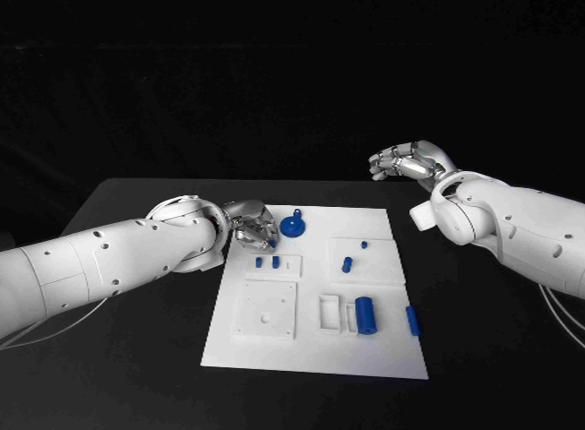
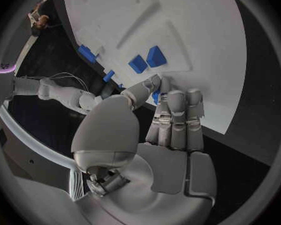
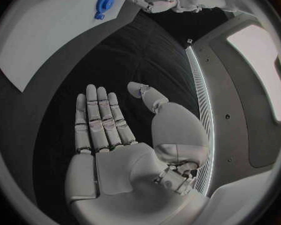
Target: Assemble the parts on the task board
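- The white task board (image 1: 321,296) lies flat in the middle of the black table (image 1: 137,358), its long side running away from the robot.
- Small blue parts sit on the task board: a round disc with a short tab (image 1: 294,224) near the far left corner, two short blocks (image 1: 266,262) side by side a little nearer, and a small peg (image 1: 347,264) near the middle.
- Toward the near right, a blue cylinder (image 1: 365,313) stands beside a white frame (image 1: 331,310), and a slim blue bar (image 1: 412,320) lies close to the right edge.
- A raised white square plate (image 1: 265,311) takes up the near left part of the board.
- The left hand (image 1: 253,227) is over the board's far left edge, just beside the blue disc.
- In the left wrist view its fingers (image 2: 177,120) are bent and close together over the board's edge, with the thumb reaching across toward them; a bit of blue (image 2: 156,96) shows at the tips, but I cannot tell whether it is held.
- The right hand (image 1: 408,162) is raised beyond the board's far right corner, well apart from every part.
- In the right wrist view it is spread flat, palm showing, its fingers (image 3: 98,120) straight and nothing in it.
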Robot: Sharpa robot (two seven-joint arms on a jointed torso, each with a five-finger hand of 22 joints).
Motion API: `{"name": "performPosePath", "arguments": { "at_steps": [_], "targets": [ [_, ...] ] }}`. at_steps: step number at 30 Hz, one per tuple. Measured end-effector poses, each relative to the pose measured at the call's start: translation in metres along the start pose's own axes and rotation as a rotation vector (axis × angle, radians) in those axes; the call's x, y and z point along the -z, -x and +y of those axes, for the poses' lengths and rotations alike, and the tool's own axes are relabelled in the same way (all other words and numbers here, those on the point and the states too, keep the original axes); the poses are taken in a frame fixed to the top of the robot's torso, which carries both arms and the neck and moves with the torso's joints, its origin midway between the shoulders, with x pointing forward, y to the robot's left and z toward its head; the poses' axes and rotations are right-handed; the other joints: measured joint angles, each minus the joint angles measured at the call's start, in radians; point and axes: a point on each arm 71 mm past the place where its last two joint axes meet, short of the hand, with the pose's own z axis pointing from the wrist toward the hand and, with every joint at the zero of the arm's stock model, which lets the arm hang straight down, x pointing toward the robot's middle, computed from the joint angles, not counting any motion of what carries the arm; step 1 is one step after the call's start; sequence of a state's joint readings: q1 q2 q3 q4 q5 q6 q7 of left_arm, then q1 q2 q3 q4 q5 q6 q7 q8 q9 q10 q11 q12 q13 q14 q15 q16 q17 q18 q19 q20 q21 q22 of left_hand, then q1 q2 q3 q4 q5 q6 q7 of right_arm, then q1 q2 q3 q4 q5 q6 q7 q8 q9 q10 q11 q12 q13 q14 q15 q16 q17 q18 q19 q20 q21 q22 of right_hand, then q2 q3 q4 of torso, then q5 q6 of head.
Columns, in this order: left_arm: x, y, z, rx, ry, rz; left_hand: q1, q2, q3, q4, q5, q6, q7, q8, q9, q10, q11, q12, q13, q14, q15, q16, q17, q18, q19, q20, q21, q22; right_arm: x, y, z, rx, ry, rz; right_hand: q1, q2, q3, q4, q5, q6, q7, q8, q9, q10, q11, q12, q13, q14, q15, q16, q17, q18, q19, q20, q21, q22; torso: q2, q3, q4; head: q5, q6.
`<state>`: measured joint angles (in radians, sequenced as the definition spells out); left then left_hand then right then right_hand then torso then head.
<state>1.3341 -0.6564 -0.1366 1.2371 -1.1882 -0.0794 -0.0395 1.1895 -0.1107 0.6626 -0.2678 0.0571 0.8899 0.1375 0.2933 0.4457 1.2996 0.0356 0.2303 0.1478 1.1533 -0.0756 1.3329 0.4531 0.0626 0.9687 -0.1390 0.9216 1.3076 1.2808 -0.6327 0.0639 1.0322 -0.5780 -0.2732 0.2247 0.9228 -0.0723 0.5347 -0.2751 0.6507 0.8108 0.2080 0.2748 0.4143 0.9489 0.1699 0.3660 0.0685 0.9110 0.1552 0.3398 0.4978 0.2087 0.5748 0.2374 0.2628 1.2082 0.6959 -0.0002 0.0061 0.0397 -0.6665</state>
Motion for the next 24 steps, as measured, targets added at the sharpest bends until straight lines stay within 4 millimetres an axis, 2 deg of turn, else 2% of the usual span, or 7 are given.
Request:
{"name": "performPosePath", "arguments": {
  "at_steps": [7,11,12,24],
  "targets": [
    [0.001,0.001,0.001,0.003,0.001,-0.007,0.009,-0.009,-0.003,-0.003,0.000,-0.007,-0.007,0.000,-0.003,0.008,-0.002,0.006,0.007,0.000,0.000,0.000,0.000,0.003,0.000,0.000,0.000,0.000,0.000,-0.001,0.000,0.002,0.001,0.007,0.000,0.000,-0.008,-0.003,0.007,-0.005,-0.002,0.000,-0.002,-0.004,0.004,-0.003,0.000,-0.007,0.000,0.000,-0.001,0.000,-0.004,0.004,-0.002,0.002,-0.001,0.0007,0.0002,0.002,0.001],
    [0.003,0.002,0.005,0.005,0.009,-0.011,0.009,-0.009,-0.003,-0.003,0.000,-0.007,-0.007,0.000,-0.003,0.008,-0.002,0.010,0.008,0.000,0.000,0.000,0.000,0.005,0.000,0.000,0.004,0.000,0.001,0.000,0.000,0.003,0.000,0.008,0.000,0.000,-0.011,-0.005,0.007,-0.005,-0.002,0.000,-0.002,-0.007,0.000,-0.003,0.000,-0.007,0.000,0.000,0.000,0.000,-0.004,0.004,-0.002,0.002,-0.001,0.0013,-0.0010,0.002,0.002],
    [0.003,0.003,0.006,0.005,0.011,-0.012,0.013,-0.013,-0.003,-0.003,0.000,-0.007,-0.007,0.000,-0.004,0.014,-0.008,0.014,0.009,0.000,0.000,0.004,0.000,0.005,0.000,0.000,0.004,0.000,0.001,0.000,0.000,0.004,0.000,0.008,0.000,0.000,-0.011,-0.005,0.007,-0.005,-0.002,0.000,-0.002,-0.007,0.000,-0.003,0.000,-0.007,0.000,0.000,0.000,0.000,-0.004,0.004,-0.002,0.002,-0.001,0.0017,-0.0010,0.003,0.002],
    [0.007,0.009,0.022,0.005,0.049,-0.028,0.022,-0.022,-0.002,-0.009,0.004,-0.009,-0.009,0.000,-0.005,0.017,-0.011,0.028,0.020,0.000,0.000,0.007,0.001,0.007,0.000,0.000,0.004,0.000,0.002,0.001,-0.001,0.018,-0.002,0.021,0.002,-0.002,-0.023,-0.012,0.012,-0.005,-0.002,0.000,-0.005,-0.007,0.000,-0.003,0.000,-0.010,0.003,0.000,0.000,0.000,-0.003,0.003,-0.007,0.007,-0.002,0.0007,-0.0010,0.001,0.012]
  ]
}}
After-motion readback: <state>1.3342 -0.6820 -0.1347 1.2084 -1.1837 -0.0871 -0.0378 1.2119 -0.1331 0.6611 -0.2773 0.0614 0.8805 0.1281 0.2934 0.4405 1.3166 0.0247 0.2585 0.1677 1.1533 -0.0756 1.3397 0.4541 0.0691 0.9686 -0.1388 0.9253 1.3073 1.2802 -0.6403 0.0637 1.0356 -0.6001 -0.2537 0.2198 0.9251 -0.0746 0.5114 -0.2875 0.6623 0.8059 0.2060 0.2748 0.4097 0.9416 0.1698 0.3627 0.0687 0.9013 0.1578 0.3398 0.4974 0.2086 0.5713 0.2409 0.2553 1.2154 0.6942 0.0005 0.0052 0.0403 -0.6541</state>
